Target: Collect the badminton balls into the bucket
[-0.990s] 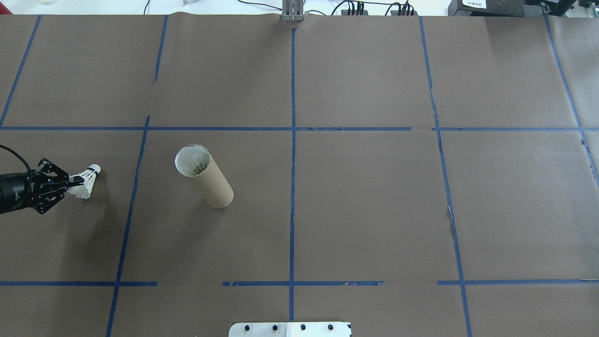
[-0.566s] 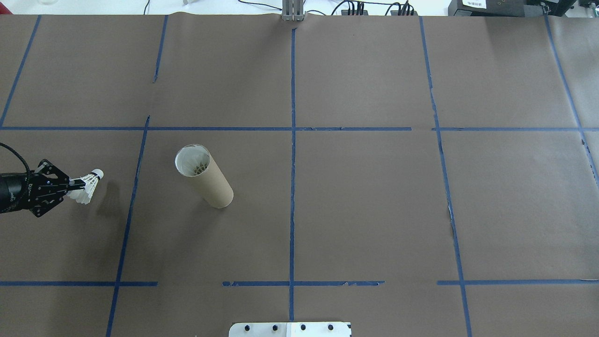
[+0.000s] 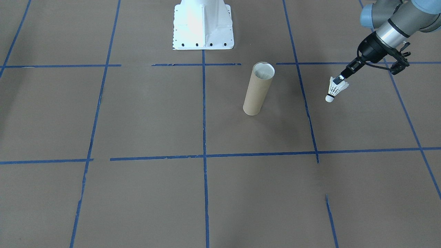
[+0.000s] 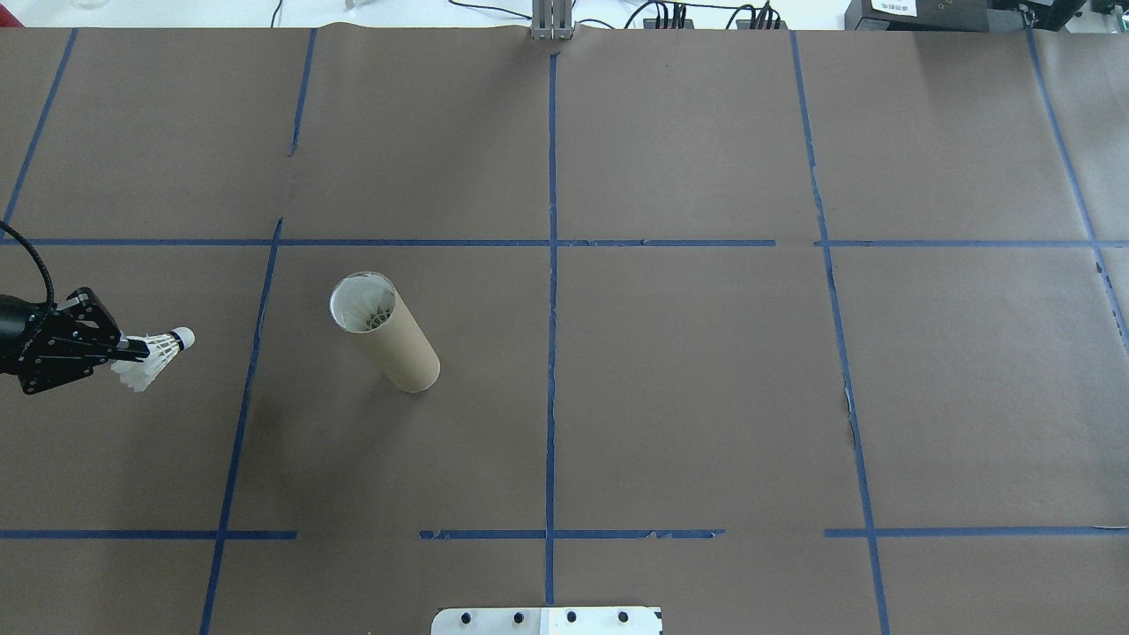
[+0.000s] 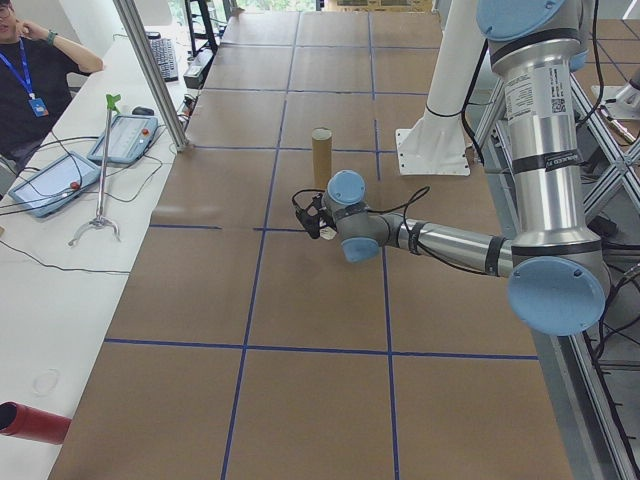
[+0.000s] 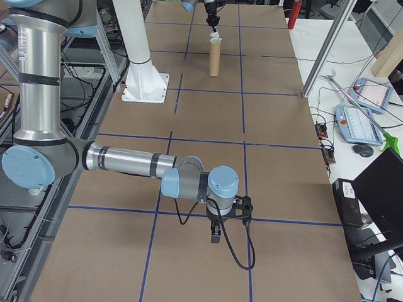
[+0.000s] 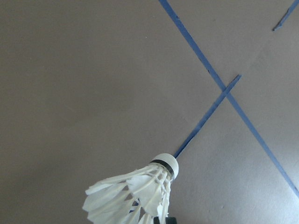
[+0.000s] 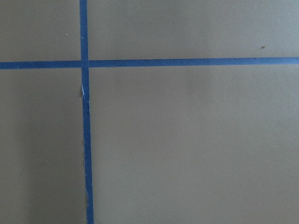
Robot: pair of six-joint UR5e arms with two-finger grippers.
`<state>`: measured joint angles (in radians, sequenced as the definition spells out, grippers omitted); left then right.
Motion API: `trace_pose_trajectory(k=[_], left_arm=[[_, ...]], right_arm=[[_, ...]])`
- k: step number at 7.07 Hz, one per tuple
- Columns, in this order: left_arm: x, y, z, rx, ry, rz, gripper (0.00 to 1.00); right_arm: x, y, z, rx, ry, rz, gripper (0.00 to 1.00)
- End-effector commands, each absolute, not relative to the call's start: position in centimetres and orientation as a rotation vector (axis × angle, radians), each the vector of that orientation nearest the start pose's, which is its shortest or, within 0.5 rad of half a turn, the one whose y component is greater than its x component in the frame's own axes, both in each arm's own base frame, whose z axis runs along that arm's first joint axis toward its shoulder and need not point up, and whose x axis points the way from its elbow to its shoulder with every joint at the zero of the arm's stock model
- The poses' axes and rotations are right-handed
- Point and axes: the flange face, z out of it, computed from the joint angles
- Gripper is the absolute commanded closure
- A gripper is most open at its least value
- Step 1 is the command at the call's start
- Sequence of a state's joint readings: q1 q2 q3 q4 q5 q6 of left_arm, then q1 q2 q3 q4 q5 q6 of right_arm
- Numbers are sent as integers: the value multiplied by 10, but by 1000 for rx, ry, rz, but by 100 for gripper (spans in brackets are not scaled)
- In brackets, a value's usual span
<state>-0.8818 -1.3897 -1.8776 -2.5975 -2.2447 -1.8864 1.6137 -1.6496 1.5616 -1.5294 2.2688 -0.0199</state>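
My left gripper (image 4: pixel 132 351) is shut on the feather skirt of the white badminton ball (image 4: pixel 160 353), held above the table at the left edge with its cork tip towards the bucket. The front-facing view shows the same gripper (image 3: pixel 341 80) with the ball (image 3: pixel 335 90) hanging tip-down below it. It fills the bottom of the left wrist view (image 7: pixel 140 191). The bucket (image 4: pixel 388 339), a brown cardboard tube (image 3: pixel 258 89), stands upright to the right of the ball, and white feathers show in its mouth. My right gripper (image 6: pixel 215 234) hovers low over bare table far from both, and I cannot tell its state.
The white base plate (image 3: pixel 203 26) sits at the robot's side of the table. Blue tape lines (image 4: pixel 551 265) grid the brown paper. Beside the table is a bench with tablets (image 5: pixel 125 138), a red cylinder (image 5: pixel 30 422) and a seated person (image 5: pixel 30 70).
The left gripper has lifted the badminton ball off the table and drawn back slightly to the left. The ball's shadow has separated from it. The bucket has not moved.
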Motion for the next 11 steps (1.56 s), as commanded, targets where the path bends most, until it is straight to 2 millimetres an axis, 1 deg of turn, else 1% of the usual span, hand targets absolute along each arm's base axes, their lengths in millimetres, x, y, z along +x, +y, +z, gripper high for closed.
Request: trace_pose_trajectory(k=[1,2,3,4,6,7,8,9,10,11], left_arm=[[217,-367,440,-325,1253,-576,100],[226,-378,415,-332,1241,-582,100],[238,-392,395,-327,1234,-577,100],[242,-397,384,-290,1210,-526,100],[236,-392,367,-232,1128,-421,100],[229,-386,355,-216,1064,-379,100],[214,-385,339,-188,1010,-364,100],[209,-395,308,-181,955,-361,100],[217,-411,267,-187,905,-381,100],[221,-427,227,-179,835,-426,100]], right_arm=[[89,-450,701,-22,-699,38,0],[89,-450,701,-22,-699,38,0],[89,-450,701,-21,-699,38,0],[89,-449,702,-24,-699,39,0],[89,-450,701,-22,-700,38,0],[89,-449,702,-24,-699,39,0],[89,-450,701,-21,-699,38,0],[89,-449,702,-24,-699,39,0],[89,-450,701,-22,-699,38,0],[89,-450,701,-22,-699,38,0]])
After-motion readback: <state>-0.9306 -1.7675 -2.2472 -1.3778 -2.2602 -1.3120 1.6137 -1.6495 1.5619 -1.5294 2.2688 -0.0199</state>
